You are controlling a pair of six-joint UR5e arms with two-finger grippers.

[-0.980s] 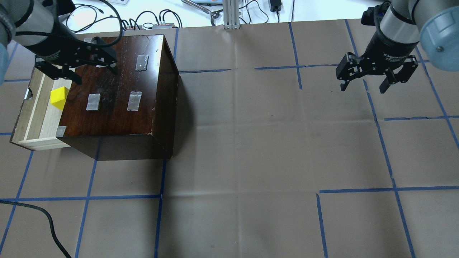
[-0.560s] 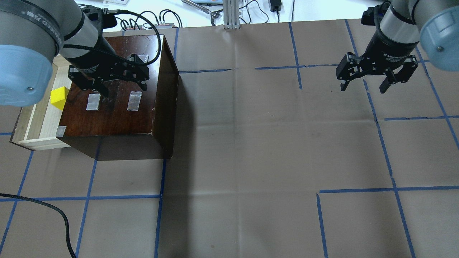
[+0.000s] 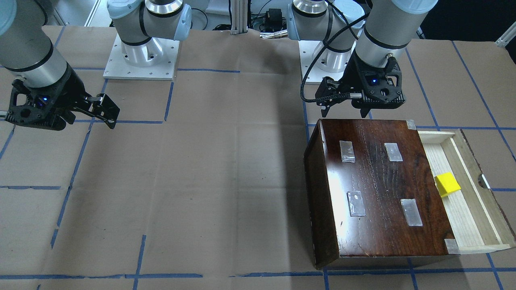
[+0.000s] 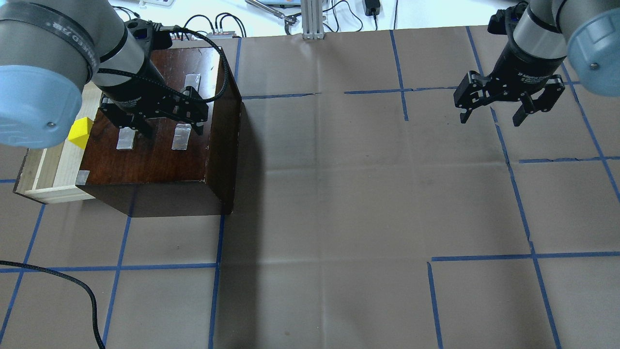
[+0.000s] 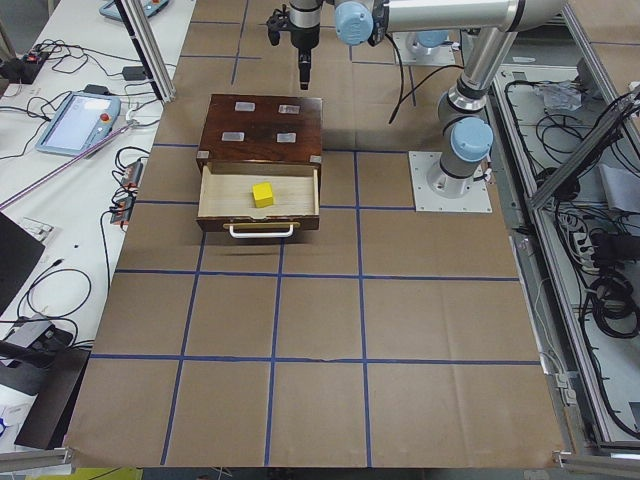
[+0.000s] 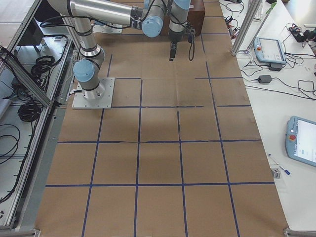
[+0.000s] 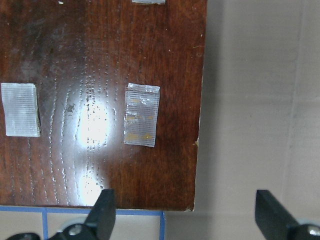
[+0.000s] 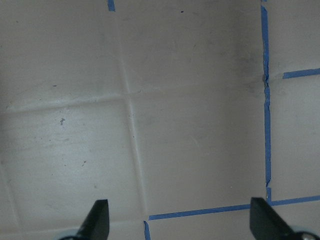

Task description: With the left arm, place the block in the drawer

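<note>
The yellow block [image 4: 80,132] lies in the pulled-out pale wood drawer [image 4: 53,167] of the dark-brown box [image 4: 155,160]. It also shows in the front view [image 3: 448,184] and the left side view [image 5: 263,194]. My left gripper [image 4: 171,127] is open and empty. It hovers over the box's taped top, to the right of the block and apart from it. In the left wrist view [image 7: 186,212] its fingers straddle the box's top edge. My right gripper [image 4: 490,118] is open and empty above bare table at the far right.
Several grey tape patches [image 4: 181,136] sit on the box top. A black cable [image 4: 58,281] hangs over the table's front left. Cables and gear [image 4: 218,29] lie beyond the table's back edge. Blue tape lines cross the brown paper cover.
My left gripper has moved right, from above the drawer to over the box top. The block has stayed in the drawer. The right arm has not moved.
</note>
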